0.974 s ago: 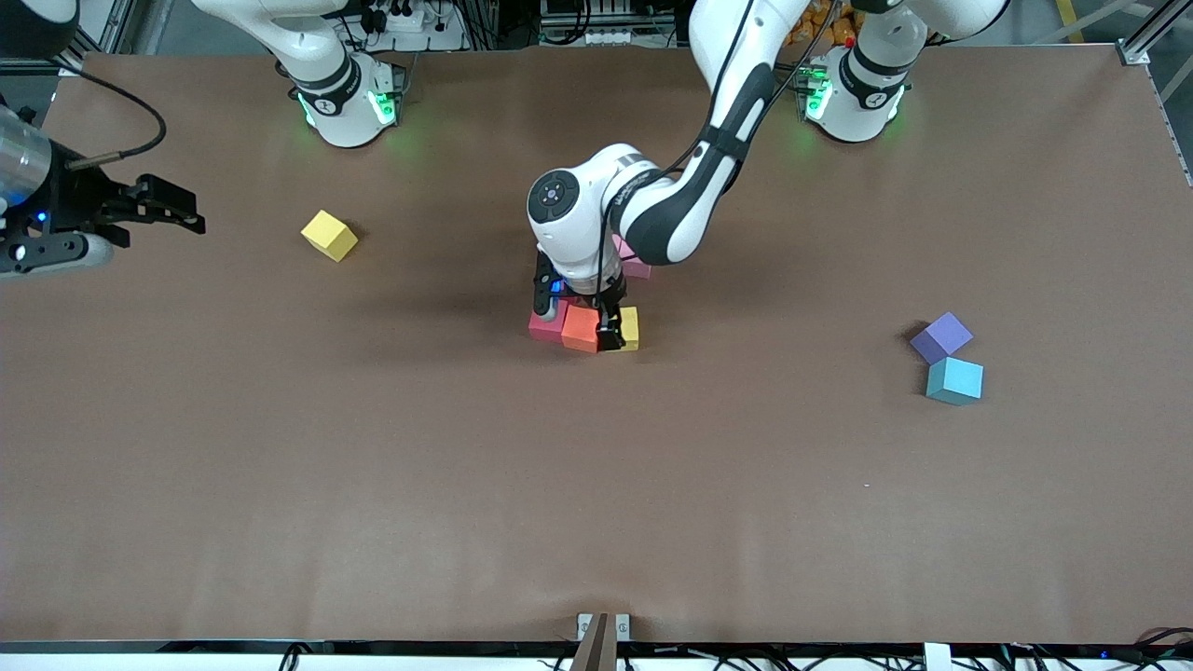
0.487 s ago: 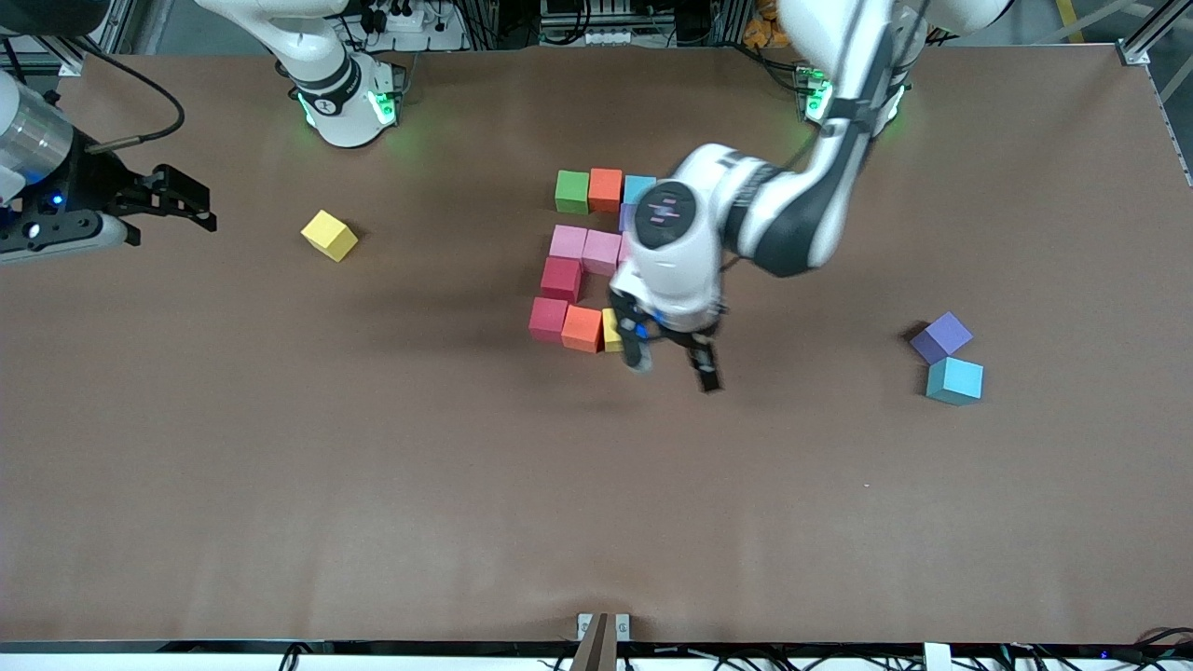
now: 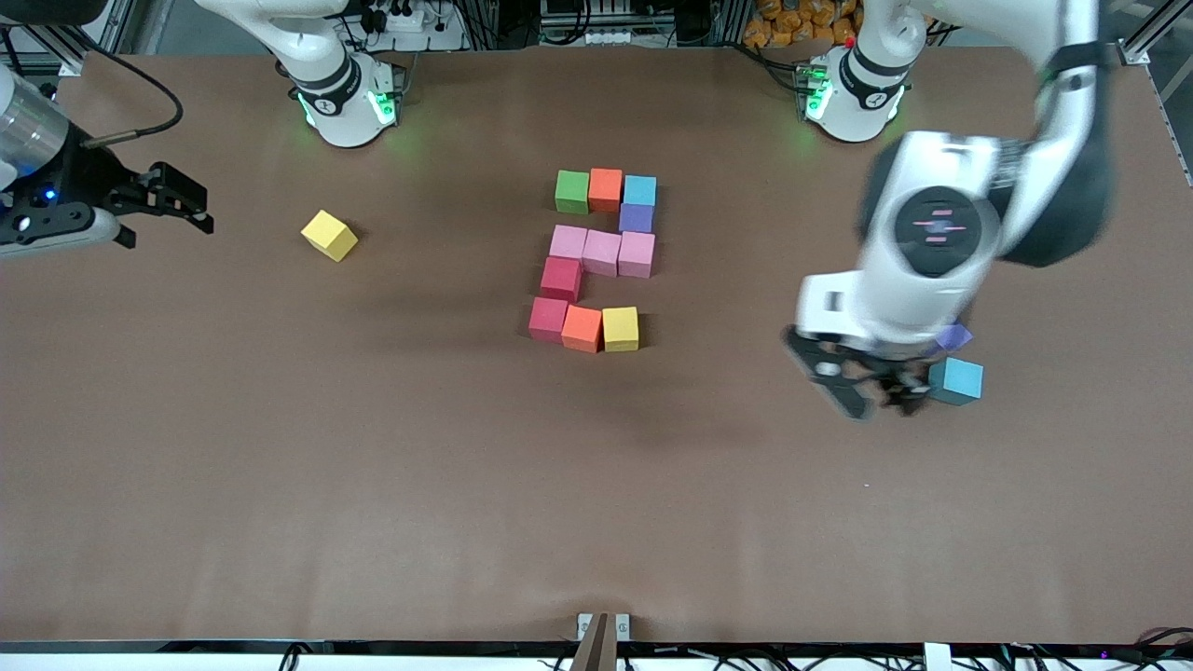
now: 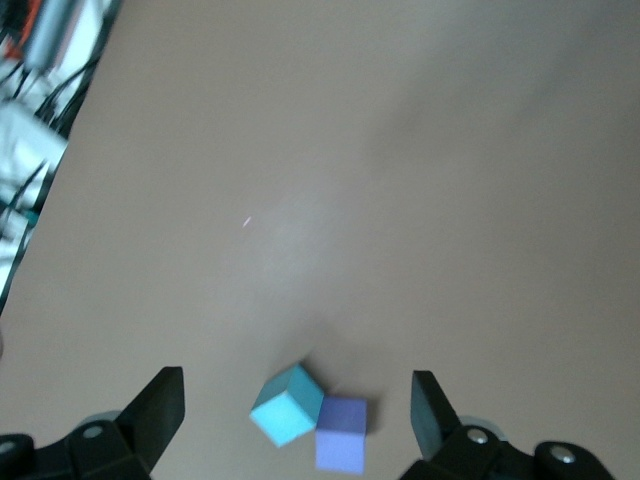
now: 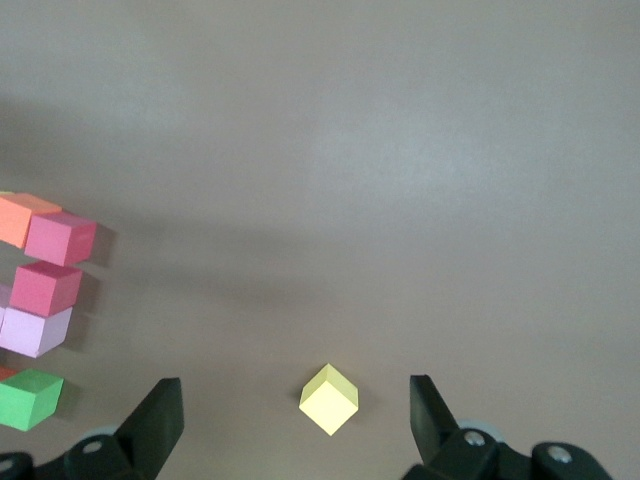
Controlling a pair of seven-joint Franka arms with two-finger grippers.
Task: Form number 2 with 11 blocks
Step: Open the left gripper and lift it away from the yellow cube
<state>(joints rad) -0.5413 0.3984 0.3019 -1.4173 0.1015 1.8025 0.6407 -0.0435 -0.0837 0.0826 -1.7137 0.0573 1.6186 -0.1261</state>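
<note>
The number 2 (image 3: 602, 252) lies mid-table. Its row farthest from the front camera is green (image 3: 571, 191), orange (image 3: 606, 189) and light blue (image 3: 639, 190). Then come a purple block (image 3: 637, 218), a pink row, a red block (image 3: 562, 278), and a nearest row of red, orange and yellow (image 3: 620, 328). My left gripper (image 3: 871, 391) hangs open and empty over two loose blocks, light blue (image 4: 288, 403) and purple (image 4: 342, 432), which touch each other. My right gripper (image 3: 191, 205) is open and empty at the right arm's end of the table, with a loose yellow block (image 5: 328, 399) showing between its fingers in the right wrist view.
The loose yellow block (image 3: 329, 235) sits between the right gripper and the digit. In the front view the loose light blue block (image 3: 956, 380) shows beside the left gripper, and the loose purple one (image 3: 953, 335) is mostly hidden by the hand. Brown table (image 3: 373, 466) stretches bare toward the front camera.
The left arm has swung away from the digit's yellow block toward its own end of the table, uncovering the digit, and now hangs over the loose blocks. The right arm has barely moved.
</note>
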